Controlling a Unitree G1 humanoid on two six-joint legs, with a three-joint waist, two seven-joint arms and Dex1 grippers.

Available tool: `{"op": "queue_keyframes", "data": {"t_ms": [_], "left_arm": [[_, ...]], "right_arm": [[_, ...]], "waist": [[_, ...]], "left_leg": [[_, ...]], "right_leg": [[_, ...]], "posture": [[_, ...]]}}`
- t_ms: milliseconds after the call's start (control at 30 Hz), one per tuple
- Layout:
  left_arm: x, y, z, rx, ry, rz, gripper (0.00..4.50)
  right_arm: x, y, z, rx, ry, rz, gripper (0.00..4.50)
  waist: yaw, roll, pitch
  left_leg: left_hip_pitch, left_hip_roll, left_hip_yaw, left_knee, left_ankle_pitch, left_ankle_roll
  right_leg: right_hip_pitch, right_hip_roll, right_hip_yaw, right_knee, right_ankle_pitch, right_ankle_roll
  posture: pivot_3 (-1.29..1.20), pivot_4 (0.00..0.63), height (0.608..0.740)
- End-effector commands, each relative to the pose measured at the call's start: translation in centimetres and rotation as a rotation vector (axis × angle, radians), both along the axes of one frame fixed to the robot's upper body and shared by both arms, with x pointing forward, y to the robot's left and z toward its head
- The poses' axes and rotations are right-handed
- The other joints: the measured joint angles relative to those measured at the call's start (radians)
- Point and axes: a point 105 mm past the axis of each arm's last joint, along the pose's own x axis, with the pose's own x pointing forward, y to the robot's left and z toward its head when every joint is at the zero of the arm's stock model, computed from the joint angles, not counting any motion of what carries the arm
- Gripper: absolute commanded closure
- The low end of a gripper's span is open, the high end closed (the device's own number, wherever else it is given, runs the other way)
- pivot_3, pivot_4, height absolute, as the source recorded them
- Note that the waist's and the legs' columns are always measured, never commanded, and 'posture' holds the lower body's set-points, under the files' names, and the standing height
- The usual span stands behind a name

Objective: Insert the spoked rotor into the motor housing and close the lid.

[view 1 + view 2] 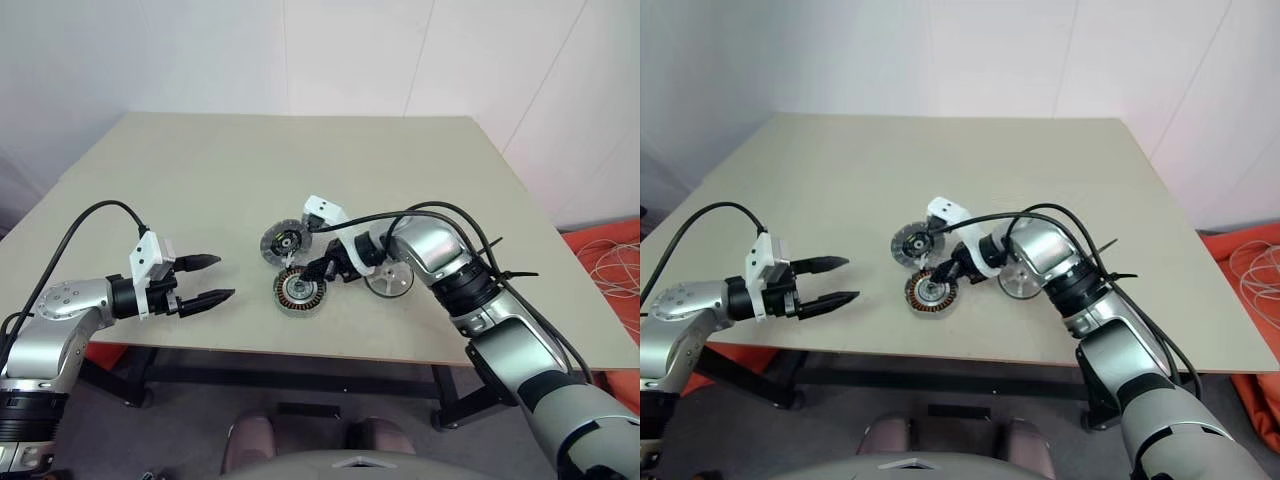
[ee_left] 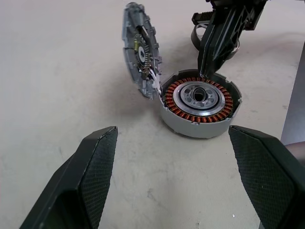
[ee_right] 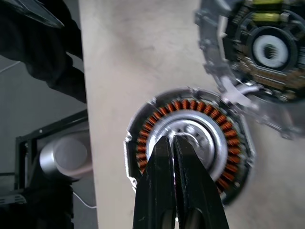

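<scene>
The motor housing (image 1: 300, 290) lies open on the table, its copper windings ringing a silver centre (image 2: 200, 102). The lid (image 1: 283, 241) stands tilted up at the housing's far edge, joined to it, with its inner face showing (image 3: 267, 52). My right gripper (image 3: 173, 141) is shut, its tips over the housing's silver centre, and I see nothing between its fingers (image 2: 217, 43). The spoked rotor (image 1: 390, 282) lies flat on the table to the right of the housing, partly hidden behind my right wrist. My left gripper (image 1: 222, 278) hangs open to the left of the housing, pointing at it and apart from it.
The beige table (image 1: 250, 170) has its front edge just below the housing. White walls stand behind it. An orange object with pale cables (image 1: 610, 260) lies on the floor at the right. Black cables run along both arms.
</scene>
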Motion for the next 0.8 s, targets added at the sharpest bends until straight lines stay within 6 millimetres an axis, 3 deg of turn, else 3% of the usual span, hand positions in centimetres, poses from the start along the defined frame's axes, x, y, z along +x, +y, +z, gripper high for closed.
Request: {"op": "queue_keyframes", "data": {"t_ms": [33, 367, 567, 800], "left_arm": [[0.0, 0.0, 0.8, 0.01, -0.038, -0.007, 0.55], [0.0, 0.3, 0.9, 0.02, -0.038, 0.008, 0.55], [0.2, 0.4, 1.2, 0.024, -0.045, 0.005, 0.55], [0.4, 0.2, 1.3, 0.024, -0.051, -0.004, 0.55]], "right_arm": [[0.0, 0.6, 0.7, 0.037, -0.008, 0.014, 4.48], [1.1, 0.3, -0.9, 0.029, 0.013, -0.04, 4.48], [1.0, -1.3, -4.4, -0.053, 0.068, -0.081, 4.48], [0.9, -1.1, -4.1, -0.012, 0.076, -0.081, 4.48]], "waist": [[0.0, 0.0, 0.0], [0.0, 0.0, 0.0], [0.0, -0.001, 0.0], [0.0, -0.001, -0.001]], "left_leg": [[0.0, 0.0, 0.0, 0.0, 0.0, 0.0], [0.0, 0.0, 0.0, 0.0, 0.0, 0.0], [0.0, 0.0, 0.0, 0.0, 0.0, 0.0], [0.008, 0.0, 0.0, 0.0, 0.0, 0.001]], "right_leg": [[0.0, 0.0, 0.0, 0.0, 0.0, 0.0], [0.0, 0.0, 0.0, 0.0, 0.0, 0.0], [0.001, 0.0, 0.0, 0.0, 0.0, 0.0], [0.008, -0.001, 0.0, 0.0, -0.002, 0.004]], "posture": [[0.0, 0.0, 0.74], [0.0, 0.0, 0.74], [0.0, 0.0, 0.74], [0.0, 0.0, 0.74]]}}
